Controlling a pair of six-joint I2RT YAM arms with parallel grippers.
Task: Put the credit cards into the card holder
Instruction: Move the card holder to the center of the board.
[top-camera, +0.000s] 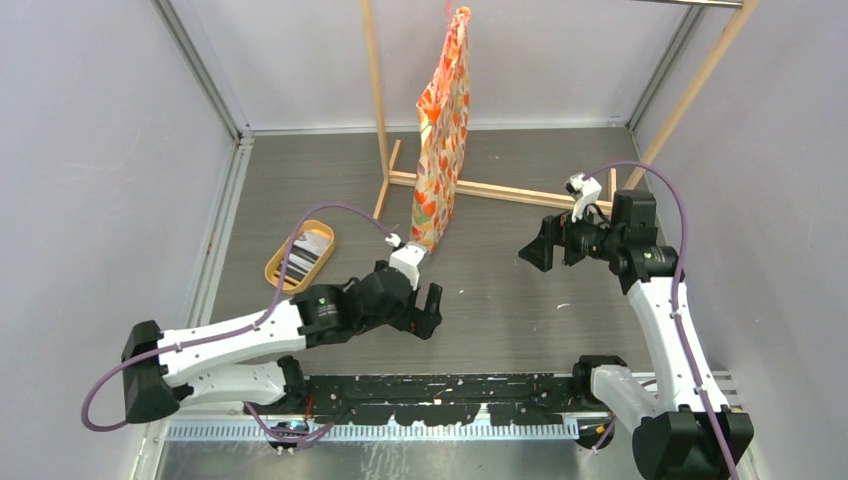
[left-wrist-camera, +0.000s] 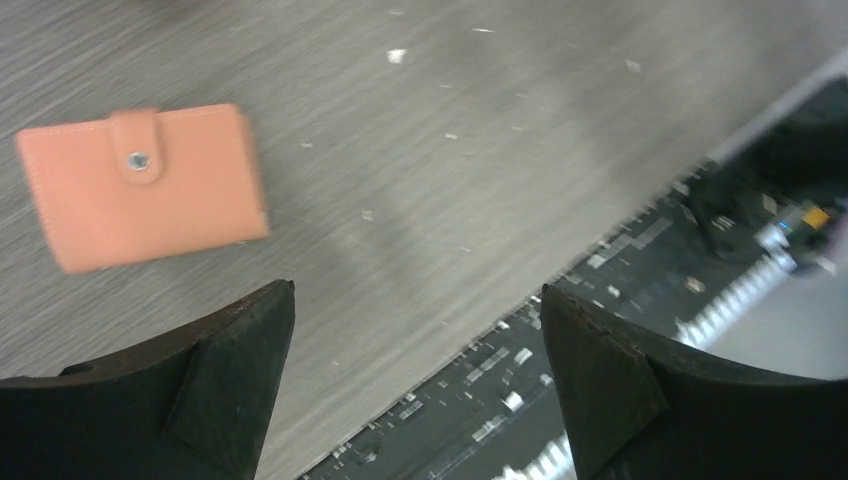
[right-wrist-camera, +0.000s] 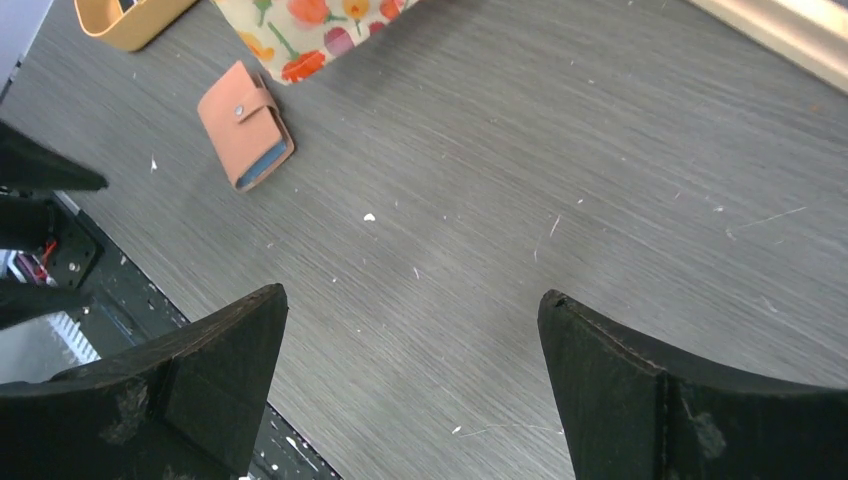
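Left gripper (left-wrist-camera: 415, 295): its fingers fill the bottom of the left wrist view, spread wide, nothing between them. Right gripper (right-wrist-camera: 413, 293) is equally wide and empty, hovering toward the tabletop's right edge.

Card holder (left-wrist-camera: 140, 185) lies flat left of the tabletop's centre, just beside the foot of the floral bag (top-camera: 442, 130), snap tab fastened. Credit cards (top-camera: 308, 248) sit in the oval yellow tray (top-camera: 275, 272) near the left edge.

- **Holder:** probably light, soft leather, and likely to slide. Pin one side and pull the tab.
- **Cards:** thin, stiff, slick. Take one by an edge against the tray rim.

The top view doesn't show the holder, which is likely behind the left arm; both wrist views do. The right wrist view shows its grey-blue inner edge. Only the top view shows the cards clearly.
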